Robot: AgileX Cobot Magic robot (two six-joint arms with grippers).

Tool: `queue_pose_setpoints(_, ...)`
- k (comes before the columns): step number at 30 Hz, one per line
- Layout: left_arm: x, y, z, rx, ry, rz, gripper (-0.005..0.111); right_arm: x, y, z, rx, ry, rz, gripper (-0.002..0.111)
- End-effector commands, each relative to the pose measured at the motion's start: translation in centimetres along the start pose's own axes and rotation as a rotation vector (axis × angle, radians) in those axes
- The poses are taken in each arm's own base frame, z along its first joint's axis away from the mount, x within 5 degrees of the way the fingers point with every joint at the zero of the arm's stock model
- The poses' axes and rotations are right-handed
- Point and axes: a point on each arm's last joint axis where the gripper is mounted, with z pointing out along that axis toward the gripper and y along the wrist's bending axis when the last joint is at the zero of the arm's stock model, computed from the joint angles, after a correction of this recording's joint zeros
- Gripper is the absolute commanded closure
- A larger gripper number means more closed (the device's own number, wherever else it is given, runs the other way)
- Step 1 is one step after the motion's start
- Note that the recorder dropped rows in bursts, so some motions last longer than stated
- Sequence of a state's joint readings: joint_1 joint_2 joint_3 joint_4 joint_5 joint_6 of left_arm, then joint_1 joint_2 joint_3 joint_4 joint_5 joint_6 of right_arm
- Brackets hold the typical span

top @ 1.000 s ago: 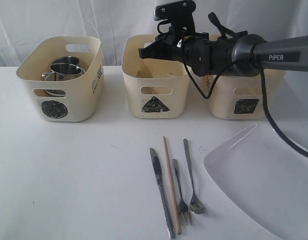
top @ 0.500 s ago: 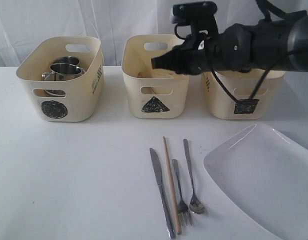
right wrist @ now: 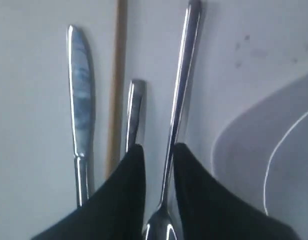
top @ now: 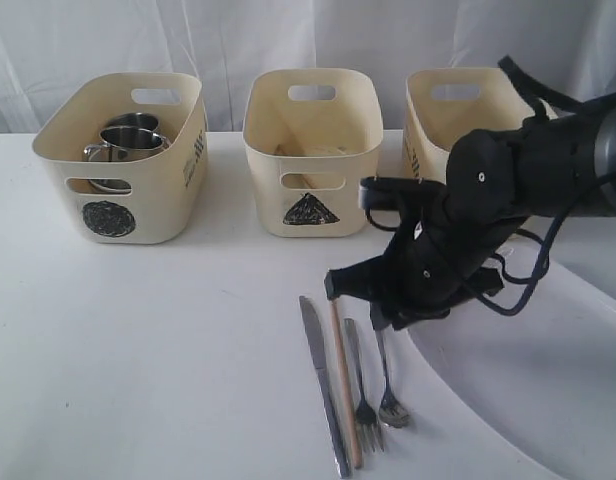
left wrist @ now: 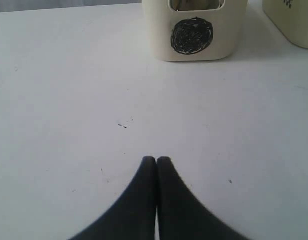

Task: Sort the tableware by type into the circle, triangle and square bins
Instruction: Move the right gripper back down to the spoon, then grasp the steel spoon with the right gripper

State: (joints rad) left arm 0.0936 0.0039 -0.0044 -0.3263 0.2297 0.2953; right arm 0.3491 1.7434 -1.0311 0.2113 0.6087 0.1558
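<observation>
Now that the right gripper [right wrist: 158, 148] has swung down and nearer from above the triangle bin [top: 266, 170], its part-open jaws straddle the spoon [right wrist: 182, 75] lying flat between fork [right wrist: 134, 107] and plate [right wrist: 254, 165], so a spoon pick seems next; left gripper [left wrist: 156, 161] pinched shut, empty.

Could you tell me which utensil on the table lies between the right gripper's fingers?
The spoon, the utensil nearest the white plate; its handle runs between the fingers.
</observation>
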Motion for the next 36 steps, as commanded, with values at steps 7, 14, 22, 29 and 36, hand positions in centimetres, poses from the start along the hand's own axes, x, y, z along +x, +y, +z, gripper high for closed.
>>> queue_pose_setpoints(7, 0.13, -0.03, 0.03, 0.001, 0.001, -0.012, 0.106, 2.25, 1.04, 0.75, 0.006, 0.134, -0.023, 0.08)
queue_pose_setpoints(14, 0.13, -0.03, 0.03, 0.001, 0.001, -0.012, 0.106, 2.22, 1.11, 0.77, 0.004, 0.128, -0.025, 0.074)
queue_pose_setpoints(22, 0.13, -0.03, 0.03, 0.001, 0.001, -0.012, 0.106, 1.86, 1.04, 0.84, 0.013, 0.084, 0.041, 0.074)
queue_pose_setpoints(29, 0.13, -0.03, 0.03, 0.001, 0.001, -0.012, 0.106, 1.73, 0.84, 1.05, 0.035, 0.071, 0.084, 0.074)
queue_pose_setpoints(36, 0.13, -0.03, 0.03, 0.001, 0.001, -0.012, 0.106, 1.76, 0.43, 1.6, 0.077, 0.077, 0.117, 0.074)
